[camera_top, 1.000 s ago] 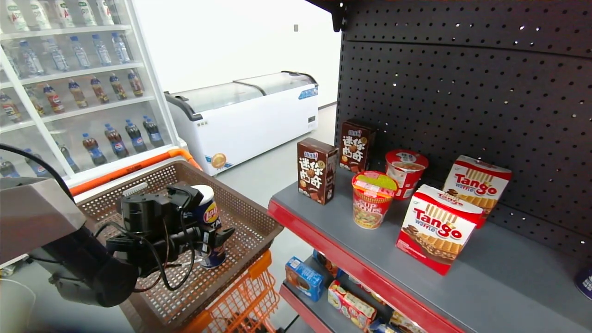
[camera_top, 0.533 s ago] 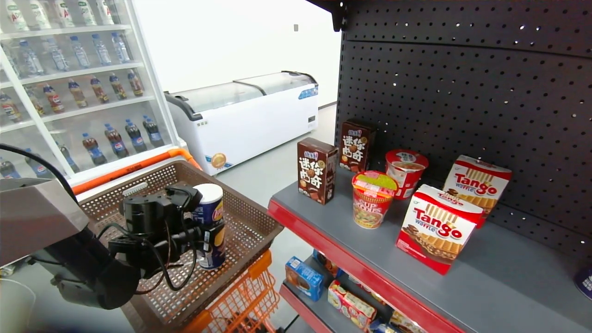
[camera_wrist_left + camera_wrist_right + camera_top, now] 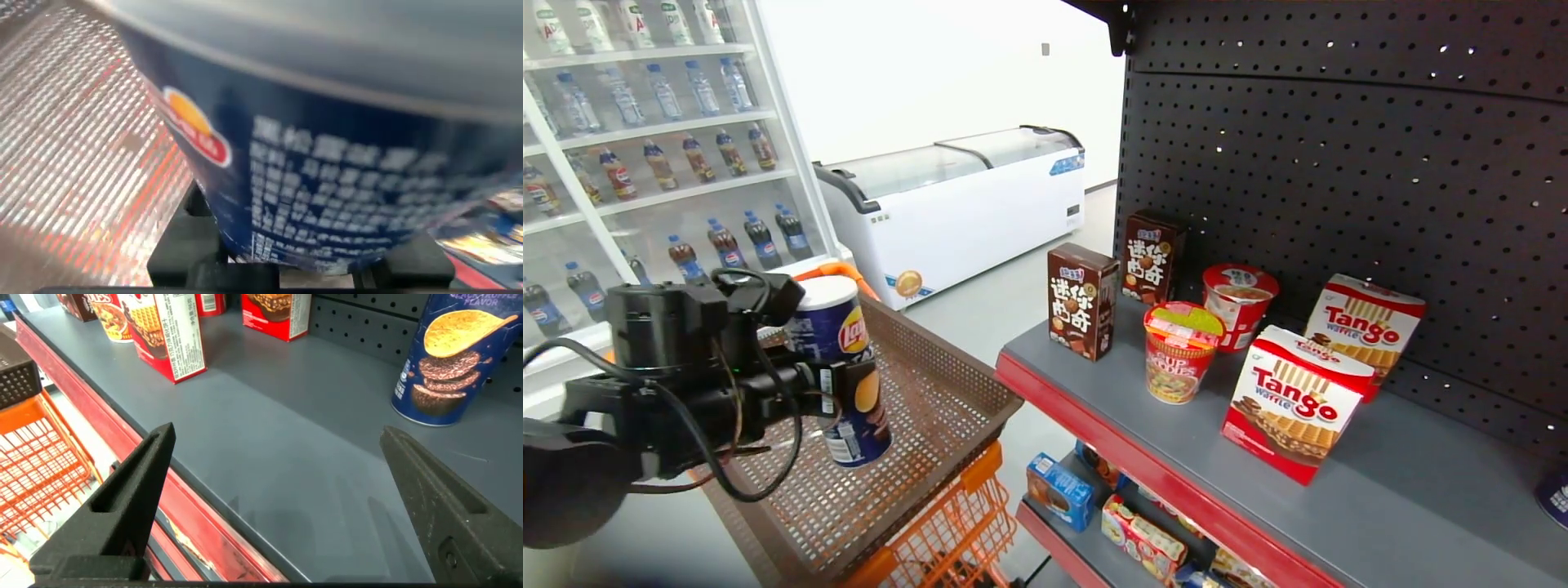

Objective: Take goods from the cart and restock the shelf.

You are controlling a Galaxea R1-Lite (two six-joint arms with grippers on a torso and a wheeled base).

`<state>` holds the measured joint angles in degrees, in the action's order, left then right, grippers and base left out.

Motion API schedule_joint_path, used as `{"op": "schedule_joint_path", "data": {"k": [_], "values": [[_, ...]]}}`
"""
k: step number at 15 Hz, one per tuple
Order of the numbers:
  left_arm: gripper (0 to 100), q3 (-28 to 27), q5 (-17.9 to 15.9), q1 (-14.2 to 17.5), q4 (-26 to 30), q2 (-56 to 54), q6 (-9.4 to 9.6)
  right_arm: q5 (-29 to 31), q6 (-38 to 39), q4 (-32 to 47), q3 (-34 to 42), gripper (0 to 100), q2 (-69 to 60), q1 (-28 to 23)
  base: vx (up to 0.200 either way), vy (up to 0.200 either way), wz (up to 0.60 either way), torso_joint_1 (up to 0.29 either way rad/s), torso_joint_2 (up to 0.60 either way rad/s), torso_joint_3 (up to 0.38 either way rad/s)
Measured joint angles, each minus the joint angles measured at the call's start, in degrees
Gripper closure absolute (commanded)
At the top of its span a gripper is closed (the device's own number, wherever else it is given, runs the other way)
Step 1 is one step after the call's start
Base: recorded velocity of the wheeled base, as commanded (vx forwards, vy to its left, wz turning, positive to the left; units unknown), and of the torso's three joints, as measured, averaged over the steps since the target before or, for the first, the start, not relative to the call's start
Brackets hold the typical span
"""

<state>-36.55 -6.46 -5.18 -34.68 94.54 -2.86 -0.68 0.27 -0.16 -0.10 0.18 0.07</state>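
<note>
A blue can of chips with a white lid [image 3: 843, 369] hangs above the brown cart basket [image 3: 931, 408], tilted a little, with my left gripper [image 3: 837, 392] shut on it. Close up, the left wrist view has the same blue can [image 3: 327, 188] over the mesh of the basket. The grey shelf [image 3: 1388, 482] on the right carries boxes and cup noodles. My right gripper [image 3: 278, 498] hangs open above the grey shelf board [image 3: 286, 474], with a second blue chips can [image 3: 445, 359] standing beyond it.
Two brown snack boxes [image 3: 1082, 300], two cup noodles [image 3: 1180, 351] and two red wafer boxes [image 3: 1294, 400] stand on the shelf. A pegboard wall [image 3: 1339, 180] backs it. A lower shelf holds more packets [image 3: 1058, 490]. A drinks fridge [image 3: 645, 147] and chest freezer [image 3: 956, 204] stand behind.
My left gripper closed on the chips can in the basket, then lifted it up and toward the left, clear of the basket floor. The shelf goods have not moved.
</note>
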Motion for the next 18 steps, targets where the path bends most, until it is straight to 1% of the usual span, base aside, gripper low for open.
{"op": "schedule_joint_path", "data": {"k": [2, 4, 5, 6, 8, 9, 10, 12, 13, 14, 15, 18], "values": [[100, -0.02, -0.87, 0.15, 9.36, -8.77, -0.66, 0.02, 0.02, 0.0, 0.0, 0, 0.0, 0.0, 0.0, 0.0, 0.0, 0.0, 0.0, 0.0], [100, 1.55, -3.52, 0.26, 15.91, -18.33, -0.88, 0.0, 0.0, 0.0, 0.0, 0, 0.0, 0.0, 0.0, 0.0, 0.0, 0.0, 0.0, 0.0], [100, 2.95, -4.35, 0.33, 18.59, -23.3, -0.68, 0.0, 0.02, 0.0, 0.0, 0, 0.0, 0.0, 0.0, 0.0, 0.0, 0.0, 0.0, 0.0], [100, 4.58, -4.43, 0.48, 21.19, -28.25, 0.33, 0.0, 0.02, 0.0, 0.0, 0, 0.0, 0.0, 0.0, 0.0, 0.0, 0.0, 0.0, 0.0], [100, 7.64, -2.57, 0.85, 25.08, -37.21, 2.89, 0.0, 0.0, 0.0, 0.0, 0, 0.0, 0.0, 0.0, 0.0, 0.0, 0.0, 0.0, 0.0], [100, 8.85, -1.69, 1.16, 26.17, -40.72, 3.38, 0.0, 0.0, 0.0, 0.0, 0, 0.0, 0.0, 0.0, 0.0, 0.0, 0.0, 0.0, 0.0], [100, 9.92, -1.17, 1.85, 26.75, -43.76, 2.76, 0.0, 0.0, 0.0, 0.0, 0, 0.0, 0.0, 0.0, 0.0, 0.0, 0.0, 0.0, 0.0], [100, 11.08, 0.59, 5.0, 26.88, -47.65, 0.68, 0.02, 0.0, 0.0, 0.0, 0, 0.0, 0.0, 0.0, 0.0, 0.0, 0.0, 0.0, 0.0], [100, 11.61, 1.18, 6.8, 26.86, -49.2, -0.72, 0.0, 0.0, 0.0, 0.0, 0, 0.0, 0.0, 0.0, 0.0, 0.0, 0.0, 0.0, 0.0], [100, 12.19, 0.78, 7.63, 26.72, -50.47, -1.67, 0.02, 0.02, 0.02, 0.0, 0, 0.0, 0.0, 0.0, 0.0, 0.0, 0.0, 0.0, 0.0], [100, 13.07, -0.27, 7.7, 26.77, -51.79, -2.17, 0.02, 0.02, 0.0, 0.0, 0, 0.0, 0.0, 0.0, 0.0, 0.0, 0.0, 0.0, 0.0], [100, 16.24, -1.41, 6.19, 26.86, -55.06, -1.93, 0.0, 0.02, 0.0, 0.0, 0, 0.0, 0.0, 0.0, 0.0, 0.0, 0.0, 0.0, 0.0]]}}
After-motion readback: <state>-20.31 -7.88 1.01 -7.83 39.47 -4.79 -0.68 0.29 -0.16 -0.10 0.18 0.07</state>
